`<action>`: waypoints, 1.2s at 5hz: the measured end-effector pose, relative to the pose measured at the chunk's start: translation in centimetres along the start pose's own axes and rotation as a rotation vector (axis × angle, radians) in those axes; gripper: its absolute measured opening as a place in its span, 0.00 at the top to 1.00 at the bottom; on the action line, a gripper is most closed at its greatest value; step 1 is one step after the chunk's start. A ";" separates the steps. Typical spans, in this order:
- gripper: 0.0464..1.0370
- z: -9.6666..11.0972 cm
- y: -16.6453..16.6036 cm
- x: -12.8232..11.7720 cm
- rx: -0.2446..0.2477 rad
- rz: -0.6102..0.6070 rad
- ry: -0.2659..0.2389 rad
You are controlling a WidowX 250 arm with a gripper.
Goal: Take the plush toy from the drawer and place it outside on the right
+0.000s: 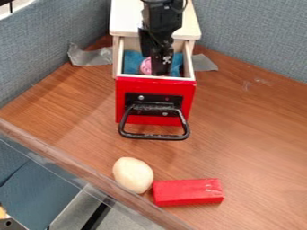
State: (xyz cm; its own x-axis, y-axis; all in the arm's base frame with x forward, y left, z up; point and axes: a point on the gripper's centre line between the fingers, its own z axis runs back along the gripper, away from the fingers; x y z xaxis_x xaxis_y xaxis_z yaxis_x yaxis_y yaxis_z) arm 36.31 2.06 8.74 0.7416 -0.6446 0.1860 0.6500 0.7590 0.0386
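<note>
One pink, rounded plush toy (145,66) lies inside the open wooden drawer with the red front (141,84), beside some soft blue material (132,60). I have the black two-finger gripper (160,69) down inside the drawer, right against the toy's side as the fixed camera shows it. Claw state: I cannot tell whether it is released, clenched or already on the plush.

Step in hand, as I judge it: secure the toy. I'd check alignment first, since the pink part shows mostly to one side and an off-centre pinch could roll it away. Better to centre over the body, settle low and close gently; plush should squash, so a deep bite beats a hard one. The blue stuff may snag and come along, so I'd lift a little and look.

Then straight up, well above the drawer's walls, before any sideways travel; a low swing could catch the rim or drag the drawer. Set-down: brown wood-grain tabletop (252,130) right of the drawer, away from the red rectangular block (187,192) in front of it. Lower fully, then let go.
</note>
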 end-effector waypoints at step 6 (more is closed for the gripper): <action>0.25 -0.2 0.4 0.0 -0.001 0.020 -0.001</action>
State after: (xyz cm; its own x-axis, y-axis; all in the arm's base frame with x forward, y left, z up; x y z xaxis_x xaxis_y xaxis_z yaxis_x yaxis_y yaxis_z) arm 36.61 2.33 8.54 0.7544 -0.6291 0.1874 0.6352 0.7716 0.0335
